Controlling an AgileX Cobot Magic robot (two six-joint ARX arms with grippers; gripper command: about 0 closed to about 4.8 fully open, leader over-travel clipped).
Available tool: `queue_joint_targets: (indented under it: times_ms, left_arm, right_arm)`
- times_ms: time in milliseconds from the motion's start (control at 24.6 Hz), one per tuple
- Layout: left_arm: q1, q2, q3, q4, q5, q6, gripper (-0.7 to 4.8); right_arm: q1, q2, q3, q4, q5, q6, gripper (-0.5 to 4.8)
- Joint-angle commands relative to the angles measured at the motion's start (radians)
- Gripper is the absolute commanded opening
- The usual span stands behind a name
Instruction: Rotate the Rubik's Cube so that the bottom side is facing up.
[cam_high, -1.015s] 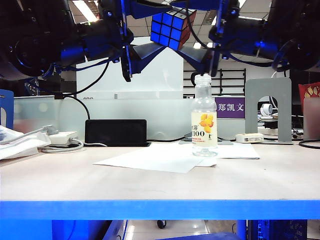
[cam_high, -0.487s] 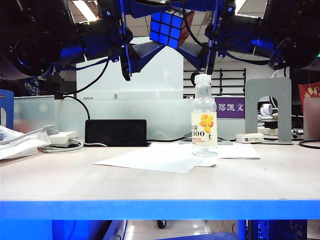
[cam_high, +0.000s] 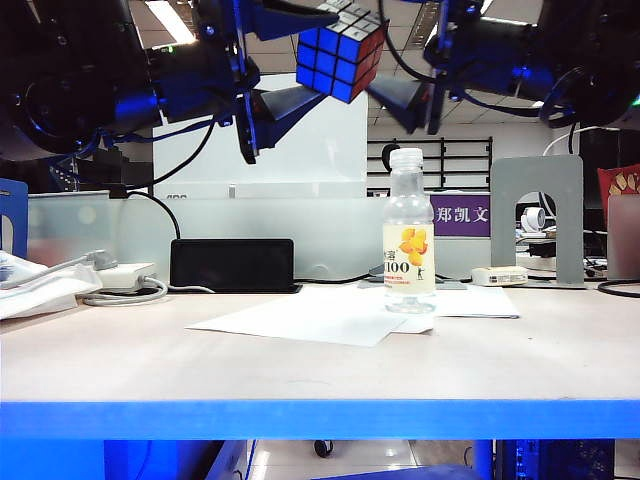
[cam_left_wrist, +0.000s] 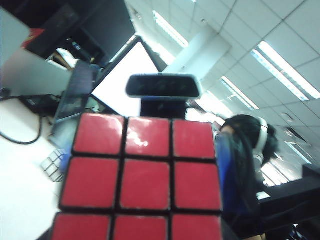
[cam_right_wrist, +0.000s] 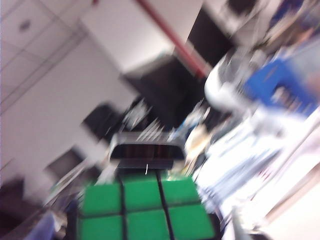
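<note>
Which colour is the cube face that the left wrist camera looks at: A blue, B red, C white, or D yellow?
B: the left wrist view shows the cube filling the frame with a grid of red stickers.

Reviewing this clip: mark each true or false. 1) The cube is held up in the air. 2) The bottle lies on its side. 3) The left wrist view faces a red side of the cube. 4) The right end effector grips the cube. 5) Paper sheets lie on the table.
1) True: the cube hangs high above the table.
2) False: the bottle stands upright, cap on.
3) True: red stickers fill that view.
4) False: the right end effector is off the cube, apart to its side; the left end effector holds it.
5) True: the sheets lie beside and under the bottle.
</note>
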Motion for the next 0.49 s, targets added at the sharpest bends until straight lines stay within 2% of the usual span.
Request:
queue_joint_targets:
  times_ms: [41,487]
  left_arm:
    - [0.001,-0.006,0.003,0.031,0.008,-0.002,2.68]
    - [0.001,-0.007,0.017,0.035,-0.056,0.004,2.68]
  right_arm:
    - [0.006,-0.003,0.012,0.018,-0.001,0.000,4.22]
    - [0.015,-0.003,0.013,0.017,-0.020,0.018,4.18]
